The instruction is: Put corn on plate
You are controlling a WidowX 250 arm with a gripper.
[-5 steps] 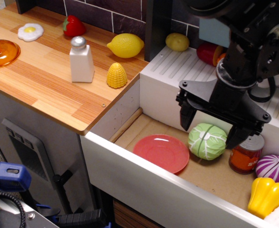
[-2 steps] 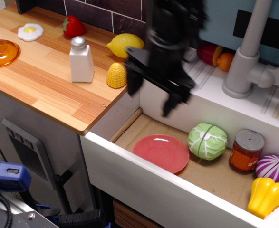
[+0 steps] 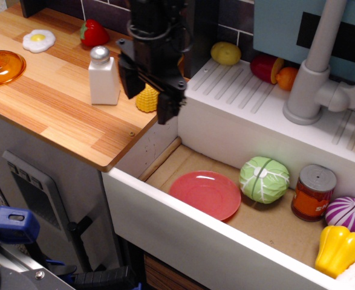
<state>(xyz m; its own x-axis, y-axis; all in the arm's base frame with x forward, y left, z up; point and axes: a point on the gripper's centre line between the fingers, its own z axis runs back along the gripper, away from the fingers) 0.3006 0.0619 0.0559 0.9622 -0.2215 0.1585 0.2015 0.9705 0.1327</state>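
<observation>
The corn is a small ribbed yellow piece on the wooden counter, right of the white shaker. My gripper hangs over it, open, with one finger on each side; the arm hides the corn's top. The red-pink plate lies flat on the floor of the white sink basin, to the lower right of the corn, with nothing on it.
A green cabbage, a can, a purple onion and a yellow bell pepper sit in the basin right of the plate. An orange lid, fried egg and strawberry lie on the counter. A grey faucet stands behind.
My gripper has moved left from above the cabbage in the basin, across the sink edge, to over the corn on the counter. It stays open. The lemon is now hidden behind the arm.
</observation>
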